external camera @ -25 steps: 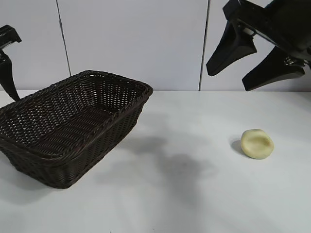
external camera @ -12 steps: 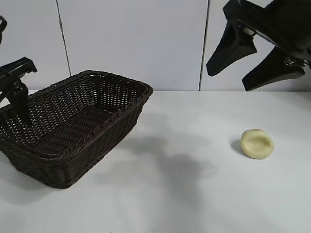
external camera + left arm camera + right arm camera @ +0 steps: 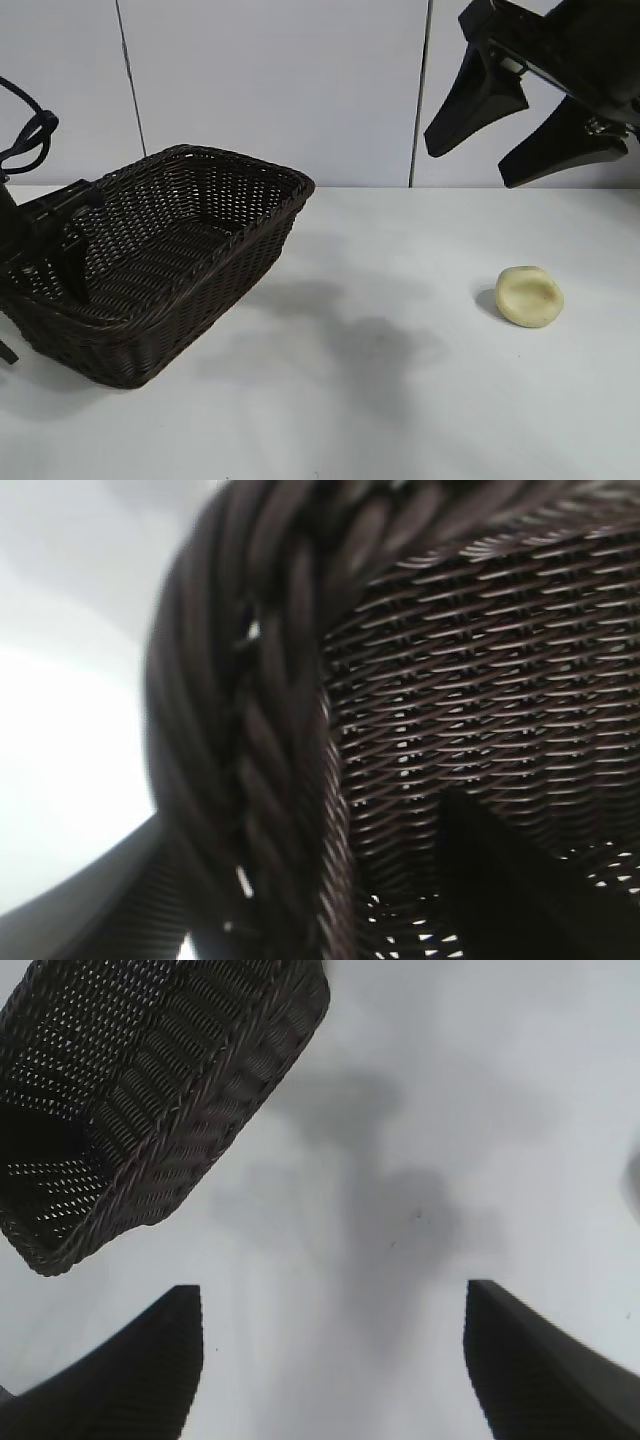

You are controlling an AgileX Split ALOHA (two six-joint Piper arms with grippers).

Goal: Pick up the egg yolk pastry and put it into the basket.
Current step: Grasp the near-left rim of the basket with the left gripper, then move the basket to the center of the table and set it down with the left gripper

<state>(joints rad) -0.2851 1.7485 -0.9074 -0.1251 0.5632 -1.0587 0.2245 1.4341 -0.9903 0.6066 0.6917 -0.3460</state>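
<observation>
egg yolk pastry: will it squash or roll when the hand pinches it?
The egg yolk pastry looks soft: matte, with a shallow dent on top, so a hard pinch would probably deform it. It sits flat and low on the table, so it is unlikely to roll. It is small beside the basket, so probably light.

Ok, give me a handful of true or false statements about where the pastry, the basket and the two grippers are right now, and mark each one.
1. The egg yolk pastry lies on the table, outside the basket. True.
2. The right gripper is clamped on the pastry. False: it hangs open above the table, holding nothing.
3. The left gripper is at the basket's rim, one finger inside and one outside. True.
4. The basket is tipped over on its side. False: it stands upright.
5. The pastry touches the basket. False: bare table lies between them.
</observation>
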